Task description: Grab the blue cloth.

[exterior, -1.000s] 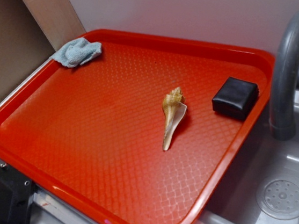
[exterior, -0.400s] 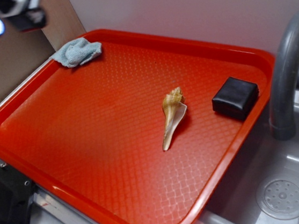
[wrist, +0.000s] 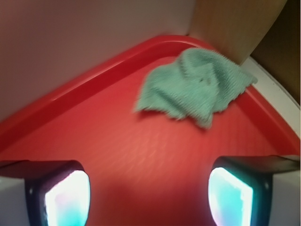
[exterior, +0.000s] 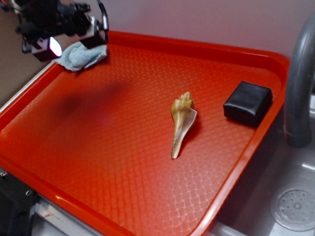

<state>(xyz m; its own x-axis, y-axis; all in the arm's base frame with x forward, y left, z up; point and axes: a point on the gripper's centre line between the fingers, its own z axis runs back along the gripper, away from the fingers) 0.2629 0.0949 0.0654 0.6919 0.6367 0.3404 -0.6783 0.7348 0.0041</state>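
Observation:
The blue cloth (exterior: 81,56) is a small pale blue-grey rag, crumpled in the far left corner of the red tray (exterior: 111,157). In the wrist view the blue cloth (wrist: 197,87) lies ahead of the fingers, in the upper right. My gripper (exterior: 72,44) hovers just above and in front of the cloth, partly covering its top edge. It is open, and only bare tray shows between the two glowing fingertips (wrist: 68,200).
A tan spiral seashell (exterior: 181,122) lies mid-tray and a black rectangular block (exterior: 248,103) sits near the right rim. A grey faucet (exterior: 303,73) and a sink (exterior: 298,207) stand to the right. Cardboard (exterior: 2,50) and a white wall back the tray.
My gripper has come in from the top left of the exterior view and dropped toward the cloth. The cloth, shell and block have not moved.

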